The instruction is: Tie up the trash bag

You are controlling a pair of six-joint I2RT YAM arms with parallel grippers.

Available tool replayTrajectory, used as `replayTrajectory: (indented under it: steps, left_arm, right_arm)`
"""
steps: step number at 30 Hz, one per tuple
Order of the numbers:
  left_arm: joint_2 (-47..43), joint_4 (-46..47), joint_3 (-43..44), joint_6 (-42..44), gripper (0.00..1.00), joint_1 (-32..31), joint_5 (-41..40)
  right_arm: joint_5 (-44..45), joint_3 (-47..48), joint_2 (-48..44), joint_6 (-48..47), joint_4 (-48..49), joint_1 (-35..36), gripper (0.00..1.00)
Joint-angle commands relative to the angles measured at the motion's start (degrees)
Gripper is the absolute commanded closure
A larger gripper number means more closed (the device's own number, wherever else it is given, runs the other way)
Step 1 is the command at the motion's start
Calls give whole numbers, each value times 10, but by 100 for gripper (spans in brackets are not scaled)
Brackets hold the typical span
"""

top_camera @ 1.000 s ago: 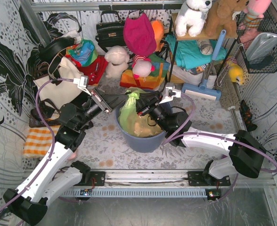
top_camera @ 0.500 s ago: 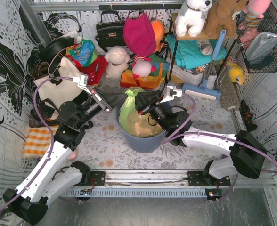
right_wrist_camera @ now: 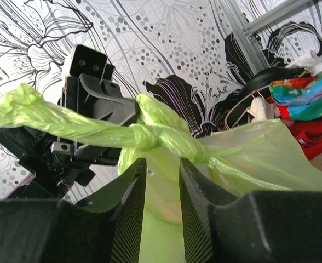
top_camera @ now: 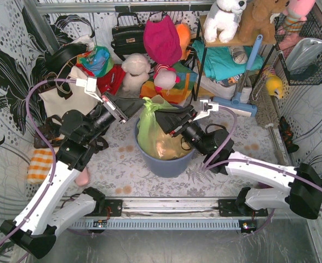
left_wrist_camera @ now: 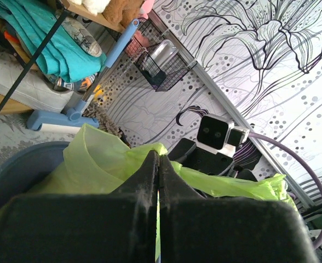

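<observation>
In the middle of the worktop [top_camera: 122, 159], seen from above, the trash bag [top_camera: 150, 129] sits in the blue bin [top_camera: 169, 164]. Its gathered neck pokes up at the bin's 12 o'clock rim. The left fingers [top_camera: 141, 109] reach that neck from about 10 o'clock and the right fingers [top_camera: 157, 116] from about 3 o'clock, both tips right at the green plastic.

Left wrist cam: the fingers are pressed flat together with a sliver of green in the seam, so I read that as pinching the bag film. More bag bunches up just past the tips, toward 12 o'clock.

Right wrist cam: the fingers stand a narrow gap apart with green film showing through it. Can't tell if they touch it, but it doesn't look like a grip. Above them there's a knot [right_wrist_camera: 150, 136] in the twisted neck, with one tail running out to 9 o'clock in front of the left fingers.

My guess on progress: the knot's basically formed, so most of the job is done. What's left is probably snugging it down and letting go. How tight it is, hard to say.
</observation>
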Motion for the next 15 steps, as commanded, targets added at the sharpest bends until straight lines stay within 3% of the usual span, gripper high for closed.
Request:
replayTrajectory:
  steps: [1,8,15]
  left_arm:
    - [8,0,37,41,100,2,-1]
    - [38,10,82,64,100,2,50]
    - [58,18,126,68,100,2,97]
  right_arm:
    - [2,-16,-54,5,-66,3,68]
    - [7,-13,-136,-39,-175,2,62]
    - [-27,58,-130,-114,-228,2,51]
